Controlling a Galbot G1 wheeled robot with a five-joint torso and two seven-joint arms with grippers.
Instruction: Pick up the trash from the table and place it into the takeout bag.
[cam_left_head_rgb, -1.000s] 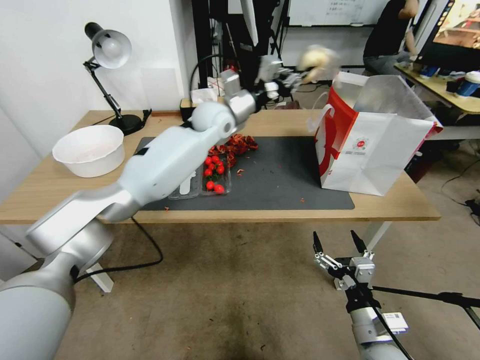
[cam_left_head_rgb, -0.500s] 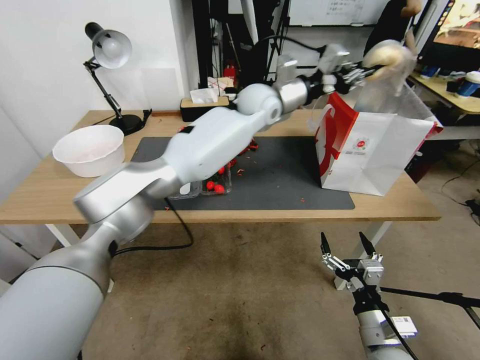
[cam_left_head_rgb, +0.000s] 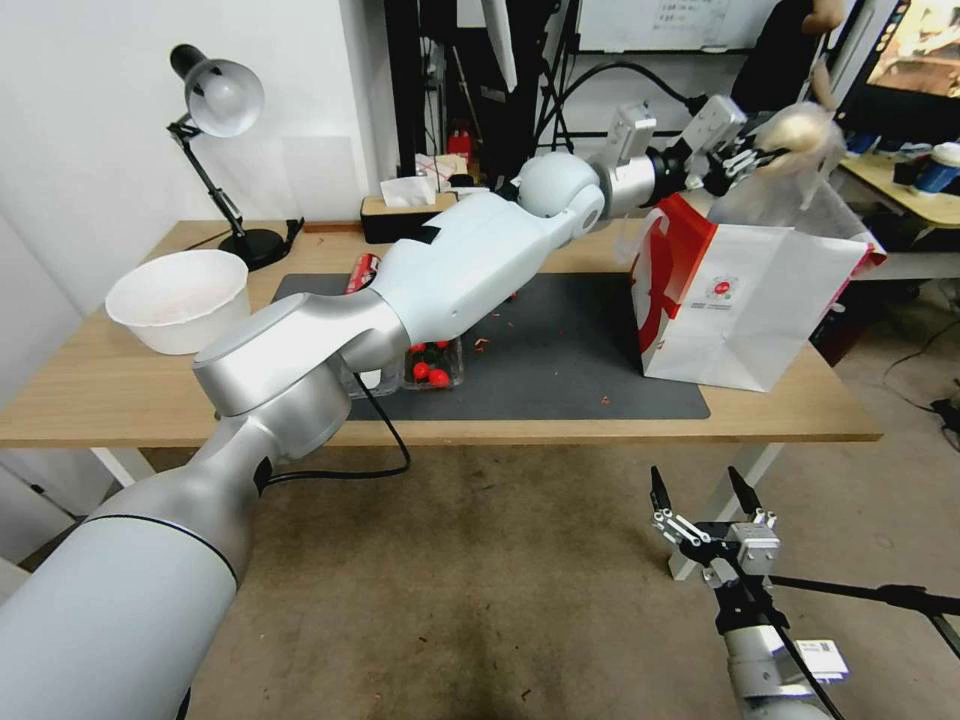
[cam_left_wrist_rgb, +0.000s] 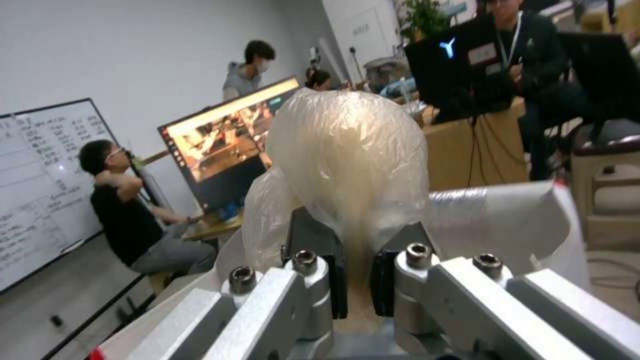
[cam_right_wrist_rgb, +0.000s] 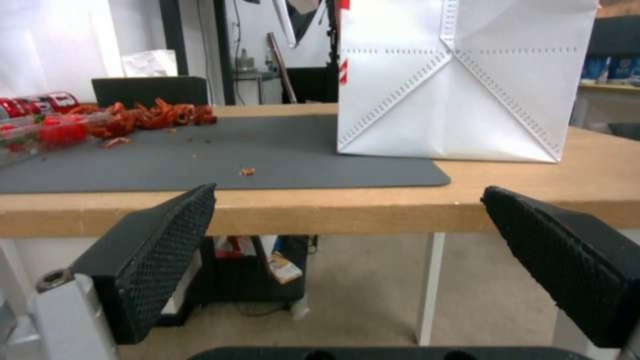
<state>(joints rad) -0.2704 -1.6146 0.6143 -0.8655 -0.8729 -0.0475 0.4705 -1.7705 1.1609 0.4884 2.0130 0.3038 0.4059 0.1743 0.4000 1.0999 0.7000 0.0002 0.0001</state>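
Your bench (cam_left_head_rgb: 120, 390) is one long light-wood top with one dark grey mat (cam_left_head_rgb: 560, 360), set in a busy lab with a carpeted floor. Left to right you have one desk lamp (cam_left_head_rgb: 215, 100) at the back left corner, one white basin (cam_left_head_rgb: 180, 300) near the left edge, one red drink can (cam_left_head_rgb: 361, 271) at the mat's back left corner, one clear tray of red fruit (cam_left_head_rgb: 432, 365) near the front edge, and one takeout bag (cam_left_head_rgb: 745, 305) upright at the right end. Your left hand (cam_left_head_rgb: 752, 158) is clamped on the plastic-wrapped beige lump (cam_left_head_rgb: 800, 135), held above the bag's open mouth; half a second ago it was slightly further left. Your right hand (cam_left_head_rgb: 703, 492) is just in front of the bench's front edge, fingers spread apart.
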